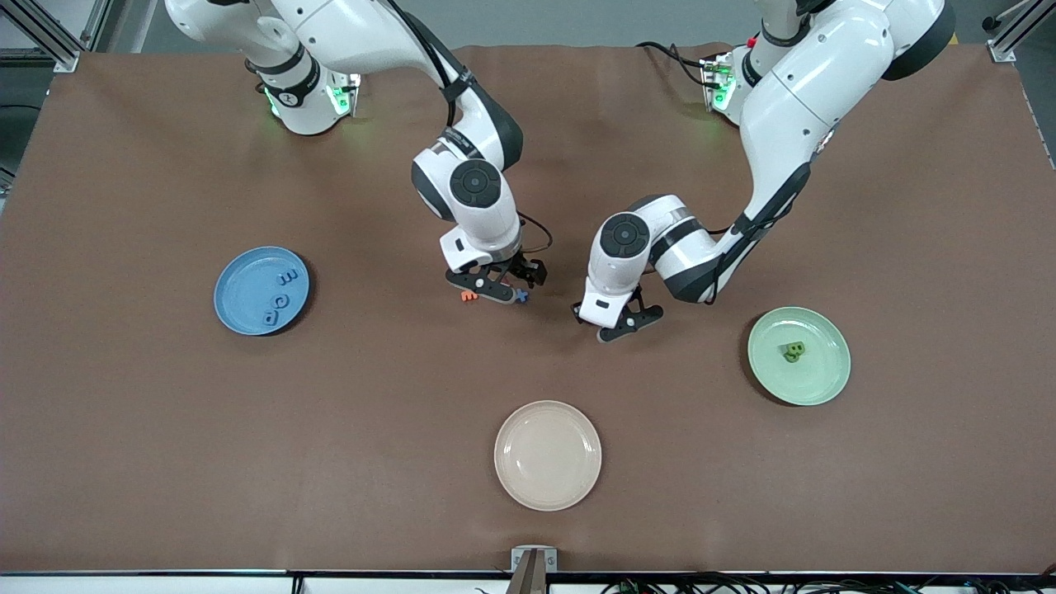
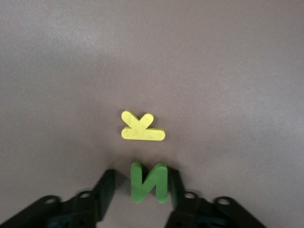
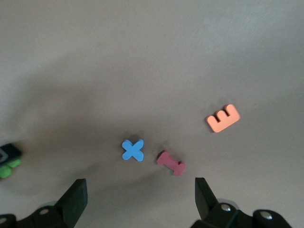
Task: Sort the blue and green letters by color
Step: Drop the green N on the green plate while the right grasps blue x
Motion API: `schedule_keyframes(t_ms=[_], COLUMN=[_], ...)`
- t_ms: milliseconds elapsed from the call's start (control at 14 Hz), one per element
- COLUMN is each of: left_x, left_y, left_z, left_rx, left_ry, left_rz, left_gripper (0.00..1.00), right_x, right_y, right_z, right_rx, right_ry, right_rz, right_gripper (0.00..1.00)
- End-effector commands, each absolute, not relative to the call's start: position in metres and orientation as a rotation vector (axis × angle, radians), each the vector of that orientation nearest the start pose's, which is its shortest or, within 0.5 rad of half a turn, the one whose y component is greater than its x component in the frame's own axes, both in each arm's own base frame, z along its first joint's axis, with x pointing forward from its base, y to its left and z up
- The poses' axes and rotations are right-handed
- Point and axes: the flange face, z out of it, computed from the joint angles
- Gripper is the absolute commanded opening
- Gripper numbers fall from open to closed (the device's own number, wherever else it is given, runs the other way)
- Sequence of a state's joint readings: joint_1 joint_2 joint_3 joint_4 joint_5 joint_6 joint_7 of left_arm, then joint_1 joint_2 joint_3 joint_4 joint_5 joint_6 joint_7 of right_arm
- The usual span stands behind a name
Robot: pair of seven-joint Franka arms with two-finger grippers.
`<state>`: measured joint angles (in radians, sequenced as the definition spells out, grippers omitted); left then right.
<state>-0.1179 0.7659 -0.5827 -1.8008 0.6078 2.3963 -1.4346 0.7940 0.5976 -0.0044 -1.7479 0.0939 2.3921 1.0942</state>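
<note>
Your green N (image 2: pixel 149 182) sits between the left gripper's (image 2: pixel 140 190) fingers, which close on its sides, with the yellow K (image 2: pixel 141 128) just ahead. Your right gripper (image 3: pixel 137 199) hangs spread wide over the blue plus (image 3: pixel 132 150), the dark red letter (image 3: pixel 171 163) and orange E (image 3: pixel 223 118) beside it.

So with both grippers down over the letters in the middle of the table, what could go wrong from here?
The left gripper has its fingers on either side of the green N, and the yellow K lies close by, so it might get nudged or dragged. The right gripper hangs open over the blue plus, with the dark red letter right beside it; closing could catch both. The two grippers also work close together and could collide.
</note>
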Motion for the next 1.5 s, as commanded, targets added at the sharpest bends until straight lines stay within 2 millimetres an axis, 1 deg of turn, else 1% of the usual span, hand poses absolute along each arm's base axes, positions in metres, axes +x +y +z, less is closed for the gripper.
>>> schedule_keyframes(t_ms=[0, 72, 143, 286, 358, 501, 644, 716, 787, 859, 931, 1002, 1145, 1289, 1432], left_x=[0.516, 0.521, 0.524, 0.537, 0.543, 0.559, 0.567, 0.572, 0.58, 0.588, 0.594, 0.6, 0.613, 0.619, 0.622], left_y=[-0.388, -0.381, -0.378, -0.362, -0.356, -0.335, -0.319, -0.308, -0.292, -0.272, -0.255, -0.237, -0.195, -0.164, -0.125], left_z=[0.169, 0.17, 0.177, 0.194, 0.206, 0.227, 0.239, 0.242, 0.247, 0.248, 0.253, 0.255, 0.269, 0.273, 0.271], left_rx=[-3.067, -3.058, -3.057, -3.033, -3.022, -3.019, -3.007, -2.999, -2.994, -2.987, -2.979, -2.968, -2.946, -2.932, -2.925], left_ry=[-0.651, -0.661, -0.662, -0.685, -0.691, -0.678, -0.65, -0.627, -0.604, -0.573, -0.53, -0.491, -0.416, -0.351, -0.294], left_rz=[-0.039, -0.041, -0.055, -0.089, -0.115, -0.161, -0.167, -0.157, -0.156, -0.145, -0.139, -0.12, -0.11, -0.082, -0.048], left_gripper=[0.0, 0.0, 0.0, 0.0, 0.0, 0.0, 0.0, 0.0, 0.0, 0.0, 0.0, 0.0, 0.0, 0.01, 0.01], right_x=[0.468, 0.466, 0.463, 0.466, 0.467, 0.471, 0.474, 0.475, 0.475, 0.476, 0.479, 0.48, 0.483, 0.482, 0.48], right_y=[0.491, 0.495, 0.5, 0.509, 0.513, 0.518, 0.52, 0.522, 0.522, 0.521, 0.52, 0.519, 0.518, 0.519, 0.519], right_z=[0.221, 0.216, 0.213, 0.207, 0.204, 0.199, 0.193, 0.192, 0.19, 0.19, 0.191, 0.189, 0.188, 0.184, 0.179], right_rx=[-3.014, -3.013, -3.02, -3.036, -3.044, -3.061, -3.062, -3.06, -3.061, -3.061, -3.057, -3.057, -3.045, -3.048, -3.053], right_ry=[0.562, 0.548, 0.528, 0.509, 0.505, 0.493, 0.495, 0.495, 0.493, 0.495, 0.503, 0.508, 0.556, 0.564, 0.565], right_rz=[0.006, 0.0, -0.007, -0.051, -0.073, -0.118, -0.121, -0.123, -0.124, -0.124, -0.126, -0.124, -0.126, -0.123, -0.118], right_gripper=[1.0, 1.0, 1.0, 0.99, 0.99, 0.98, 0.97, 0.95, 0.92, 0.88, 0.86, 0.84, 0.82, 0.8, 0.78])
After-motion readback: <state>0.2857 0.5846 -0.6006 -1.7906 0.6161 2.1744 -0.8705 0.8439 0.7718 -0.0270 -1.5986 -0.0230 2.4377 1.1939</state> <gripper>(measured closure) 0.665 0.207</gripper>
